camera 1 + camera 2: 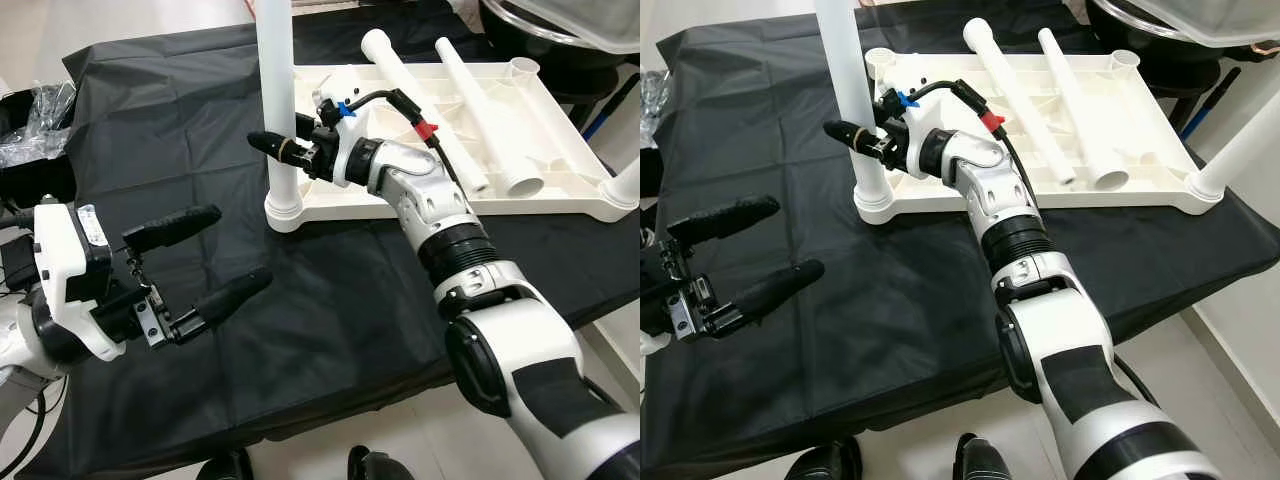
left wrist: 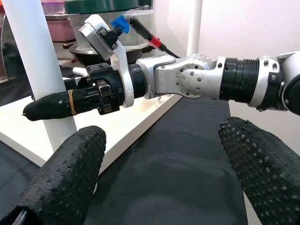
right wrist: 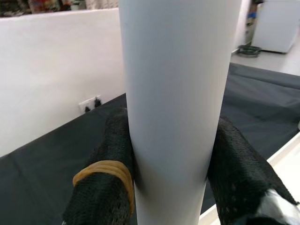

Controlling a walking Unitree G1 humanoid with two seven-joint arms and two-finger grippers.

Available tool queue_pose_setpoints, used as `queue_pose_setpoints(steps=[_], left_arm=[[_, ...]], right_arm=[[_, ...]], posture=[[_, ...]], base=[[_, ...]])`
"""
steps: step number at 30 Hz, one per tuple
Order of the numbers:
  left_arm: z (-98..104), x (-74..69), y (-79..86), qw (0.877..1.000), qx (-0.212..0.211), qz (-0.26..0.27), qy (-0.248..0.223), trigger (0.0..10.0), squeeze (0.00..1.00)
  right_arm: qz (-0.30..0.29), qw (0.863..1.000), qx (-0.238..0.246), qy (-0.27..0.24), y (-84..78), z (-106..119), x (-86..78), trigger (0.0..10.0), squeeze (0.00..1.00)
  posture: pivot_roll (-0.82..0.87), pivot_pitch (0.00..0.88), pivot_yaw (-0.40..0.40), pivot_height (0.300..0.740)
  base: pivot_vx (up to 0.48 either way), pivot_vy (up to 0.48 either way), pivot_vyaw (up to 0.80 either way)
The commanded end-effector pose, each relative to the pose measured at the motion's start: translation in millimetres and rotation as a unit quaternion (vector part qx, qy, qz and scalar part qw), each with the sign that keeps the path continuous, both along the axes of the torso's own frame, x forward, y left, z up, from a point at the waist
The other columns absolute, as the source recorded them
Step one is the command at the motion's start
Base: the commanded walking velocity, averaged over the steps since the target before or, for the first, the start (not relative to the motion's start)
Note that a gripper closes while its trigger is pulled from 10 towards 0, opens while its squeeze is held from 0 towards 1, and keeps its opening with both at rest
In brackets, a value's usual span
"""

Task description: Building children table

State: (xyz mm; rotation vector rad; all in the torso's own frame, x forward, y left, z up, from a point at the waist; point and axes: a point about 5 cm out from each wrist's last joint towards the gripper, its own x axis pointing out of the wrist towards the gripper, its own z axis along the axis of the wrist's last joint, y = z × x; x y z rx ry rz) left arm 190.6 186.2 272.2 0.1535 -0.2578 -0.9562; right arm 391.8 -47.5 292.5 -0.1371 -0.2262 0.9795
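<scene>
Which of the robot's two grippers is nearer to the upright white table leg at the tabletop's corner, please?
Right. The right gripper is clamped around the upright white leg, a finger on each side. The left gripper hovers open over the black cloth, apart from the leg.

An upturned tabletop [image 1: 400, 195] lies on a cloth-covered surface [image 1: 300, 300], toward 1 o'clock. An upright leg [image 1: 277, 110] stands in its near-left corner socket at 12 o'clock, with the right gripper [image 1: 285, 150] clamped around it. Two loose legs [image 1: 440, 100] lie across the tabletop, behind. The left gripper [image 1: 210, 260] hangs spread above the cloth at 9 o'clock, apart from the leg.
</scene>
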Motion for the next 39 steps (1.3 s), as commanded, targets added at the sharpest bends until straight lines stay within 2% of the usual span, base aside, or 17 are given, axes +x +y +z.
queue_pose_setpoints(steps=[1,2,3,4,6,7,8,11,12,16,22,23,27,28,35,37,39], left_arm=[[-1,-1.5,-0.6,1.0,0.004,-0.007,0.007,10.0,0.0],[-2,-0.6,-0.9,1.0,0.003,-0.008,0.008,10.0,0.0],[-3,0.7,-2.4,1.0,0.001,-0.01,0.008,10.0,0.0],[-3,0.7,-2.4,1.0,0.001,-0.01,0.008,10.0,0.0],[-4,3.2,-4.4,1.0,-0.002,-0.013,0.008,10.0,0.0],[-4,3.2,-4.4,1.0,-0.002,-0.013,0.008,10.0,0.0],[-5,4.5,-5.4,1.0,-0.003,-0.016,0.008,10.0,0.0],[-5,4.5,-5.4,1.0,-0.003,-0.016,0.008,10.0,0.0],[-5,6.0,-6.1,1.0,-0.003,-0.019,0.007,10.0,0.0],[-5,9.8,-7.4,1.0,-0.005,-0.026,0.003,10.0,0.0],[-5,14.4,-7.5,1.0,-0.004,-0.031,-0.002,10.0,0.0],[-5,15.3,-7.6,0.999,-0.003,-0.032,-0.003,10.0,0.0],[-6,17.1,-8.4,0.999,-0.002,-0.035,-0.003,10.0,0.0],[-6,17.7,-9.0,0.999,-0.003,-0.037,-0.003,10.0,0.0],[-7,18.7,-9.5,0.999,-0.002,-0.043,-0.004,10.0,0.0],[-7,18.9,-9.2,0.999,-0.002,-0.045,-0.004,10.0,0.0],[-8,19.0,-9.0,0.999,-0.002,-0.049,-0.002,10.0,0.0]], right_arm=[[-0.012,1.0,-0.002,0.014,-0.9,-8,0.5,0.0,0.0],[-0.04,0.999,-0.008,0.007,-2.0,-11,0.8,0.0,0.0],[-0.128,0.991,-0.024,0.012,-7.8,-24,-1.7,0.0,0.0],[-0.128,0.991,-0.024,0.012,-7.8,-24,-1.7,0.0,0.0],[-0.267,0.963,-0.035,0.012,-21.1,-40,-9.9,0.0,0.0],[-0.267,0.963,-0.035,0.012,-21.1,-40,-9.9,0.0,0.0],[-0.317,0.948,-0.04,0.013,-25.3,-53,-23.8,0.0,0.0],[-0.317,0.948,-0.04,0.013,-25.3,-53,-23.8,0.0,0.0],[-0.342,0.938,-0.054,0.009,-26.0,-64,-38.6,0.0,0.0],[-0.367,0.928,-0.059,0.017,-24.4,-79,-57.9,0.0,0.0],[-0.366,0.929,-0.041,0.032,-20.2,-72,-61.2,0.0,0.0],[-0.349,0.935,-0.04,0.037,-18.0,-70,-63.5,10.0,0.0],[-0.326,0.943,-0.036,0.062,-19.5,-69,-70.3,10.0,0.0],[-0.322,0.944,-0.03,0.067,-25.6,-67,-69.6,10.0,1.0],[-0.256,0.964,-0.001,0.079,-39.8,-54,-72.0,10.0,1.0],[-0.235,0.969,-0.033,0.062,-51.4,-53,-68.9,10.0,1.0],[-0.152,0.985,-0.068,0.053,-68.4,-48,-65.3,10.0,1.0]], posture=[[0.08,0.257,-0.069,0.74],[0.08,0.249,-0.069,0.74],[0.07,0.239,-0.07,0.74],[0.07,0.239,-0.07,0.74],[0.06,0.231,-0.067,0.74],[0.06,0.231,-0.067,0.74],[0.05,0.225,-0.066,0.74],[0.05,0.225,-0.066,0.74],[0.05,0.219,-0.064,0.74],[0.03,0.19,-0.055,0.74],[0.03,0.181,-0.049,0.74],[0.02,0.174,-0.048,0.74],[0.02,0.171,-0.041,0.74],[0.02,0.171,-0.036,0.74],[0.02,0.176,-0.026,0.74],[0.01,0.181,-0.023,0.74],[0.01,0.189,-0.021,0.74]], base=[[0.0,0.0,0.0],[0.0,0.0,0.0],[0.0,0.0,0.0],[0.0,0.0,0.0],[0.0,0.0,0.0],[0.0,0.0,0.0],[0.0,0.0,0.0],[0.0,0.0,0.0],[0.0,0.0,0.0],[0.0,0.0,0.0],[0.0,0.0,0.0],[0.0,0.0,0.0],[0.0,0.0,0.0],[0.0,0.0,0.0],[0.0,0.0,0.0],[0.0,0.0,0.0],[0.0,0.0,0.0]])
